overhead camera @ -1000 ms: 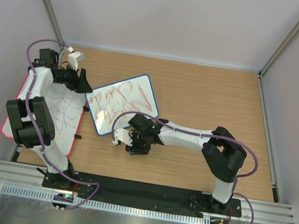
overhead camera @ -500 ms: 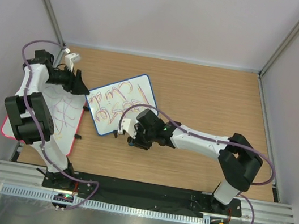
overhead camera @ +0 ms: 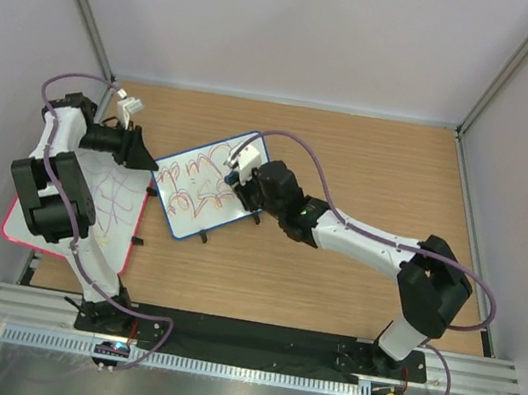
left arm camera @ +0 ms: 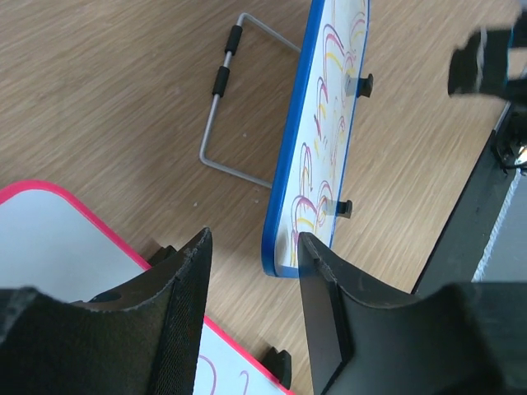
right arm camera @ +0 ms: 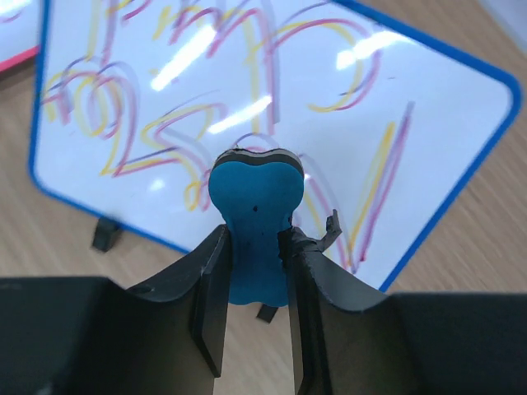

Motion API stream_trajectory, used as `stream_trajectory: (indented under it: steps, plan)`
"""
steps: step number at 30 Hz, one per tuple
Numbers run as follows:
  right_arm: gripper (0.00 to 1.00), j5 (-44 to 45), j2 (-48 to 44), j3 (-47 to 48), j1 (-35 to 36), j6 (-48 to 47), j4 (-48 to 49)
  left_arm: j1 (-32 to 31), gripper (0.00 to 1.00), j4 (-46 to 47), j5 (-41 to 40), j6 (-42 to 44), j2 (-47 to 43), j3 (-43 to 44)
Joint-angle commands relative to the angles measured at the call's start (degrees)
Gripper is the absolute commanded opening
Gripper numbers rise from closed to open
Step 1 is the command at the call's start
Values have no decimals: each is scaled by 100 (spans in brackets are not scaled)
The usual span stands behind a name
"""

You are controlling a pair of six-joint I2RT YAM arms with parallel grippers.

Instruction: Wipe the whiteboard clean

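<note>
The whiteboard (overhead camera: 200, 187) has a blue frame and red, purple and yellow scribbles, and lies askew at the table's centre left. My right gripper (overhead camera: 245, 168) hovers over its far right part, shut on a blue eraser (right arm camera: 254, 216). The eraser's felt edge points at the scribbled surface (right arm camera: 272, 99). My left gripper (overhead camera: 146, 159) is open just off the board's left corner. In the left wrist view the board's blue corner (left arm camera: 284, 247) shows past the gap between my fingers (left arm camera: 325, 304), with nothing held.
A larger pink-framed whiteboard (overhead camera: 90, 204) with purple scribbles lies at the left under my left arm. A wire stand (left arm camera: 216, 107) with black sleeves sits behind the blue board's edge. Grey walls close in the table on three sides.
My right arm has carried the eraser from the board's near edge up over its far right part. The left gripper stayed by the board's left corner, its jaws a little narrower.
</note>
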Motion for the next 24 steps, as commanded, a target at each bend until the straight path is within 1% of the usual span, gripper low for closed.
stream_trajectory:
  steps: [1, 4, 7, 11, 13, 14, 16, 17, 19, 21, 24]
  plan:
    - [1, 1451, 364, 533, -175, 538, 1028, 0, 47, -374, 244, 374, 138, 229]
    - [1, 1954, 873, 1025, -201, 512, 1161, -36, 45, -567, 209, 550, 287, 325]
    - [1, 2245, 1401, 1665, -236, 459, 1257, -36, 41, -874, 226, 822, 366, 466]
    - [1, 2368, 1963, 2132, -280, 468, 1275, -36, 34, -955, 226, 928, 358, 528]
    - [1, 2378, 2096, 2247, -289, 520, 1293, -36, 29, -1025, 226, 1016, 349, 562]
    - [1, 2386, 2218, 2344, -289, 555, 1249, -36, 23, -1025, 226, 1025, 358, 563]
    - [1, 2404, 2316, 2458, -280, 625, 1066, -62, 18, -1077, 218, 1078, 367, 563]
    - [1, 2404, 2359, 2494, -272, 757, 1021, -79, 15, -1078, 218, 1104, 367, 571]
    - [1, 2421, 2377, 2433, -245, 828, 1029, -80, 10, -1113, 191, 1175, 402, 580]
    - [1, 2439, 2430, 2441, -210, 837, 977, -88, 0, -1139, 156, 1210, 437, 598]
    - [1, 2387, 2579, 2608, -114, 846, 757, -123, 0, -1148, 130, 1280, 428, 598]
